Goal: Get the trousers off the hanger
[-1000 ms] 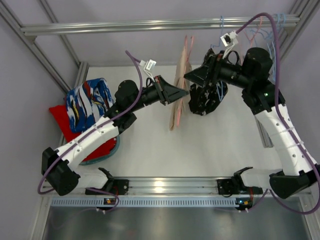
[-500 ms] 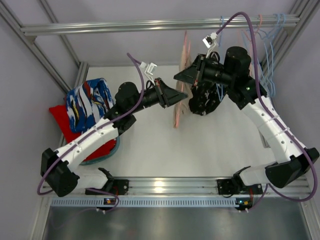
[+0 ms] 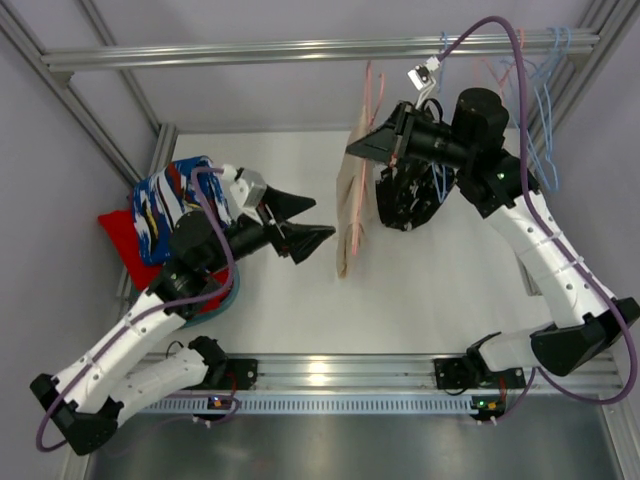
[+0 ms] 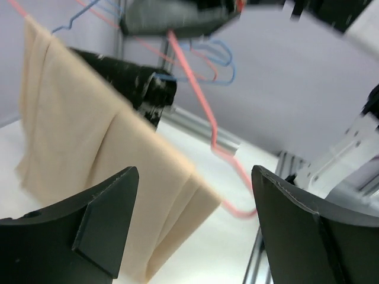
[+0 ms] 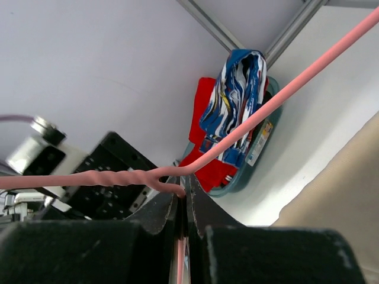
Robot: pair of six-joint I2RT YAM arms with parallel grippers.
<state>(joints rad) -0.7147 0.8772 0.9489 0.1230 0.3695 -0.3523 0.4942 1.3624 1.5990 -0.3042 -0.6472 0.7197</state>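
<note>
**A:** Fingers, quick?

**B:** My right fingers (image 5: 183, 204) are pinched tight on the pink hanger (image 5: 237, 139), at its twisted neck. My left fingers (image 3: 300, 235) are spread wide and hold nothing.

**A:** Trousers?

**B:** The beige trousers (image 3: 350, 205) are draped over the hanger and hang straight down, long axis vertical. From above they show edge-on as a thin strip. The blue trousers (image 3: 175, 200) are already off, lying on a red cloth (image 3: 115, 235) in the basket (image 3: 232, 290) at far left.

**A:** Which way from you?

**B:** The beige is to the right of my left fingers, apart, not touching. The left wrist view has the cloth dead ahead between them. My left arm is the free one facing the cloth. My right sits just beside its top but is busy with the hanger.

**A:** Change?

**B:** A second ago my left was closed up at the cloth and my right was spread. Now they have swapped: left is backed off toward the basket and spread, right is clamped. The beige is still on the hanger.
</note>
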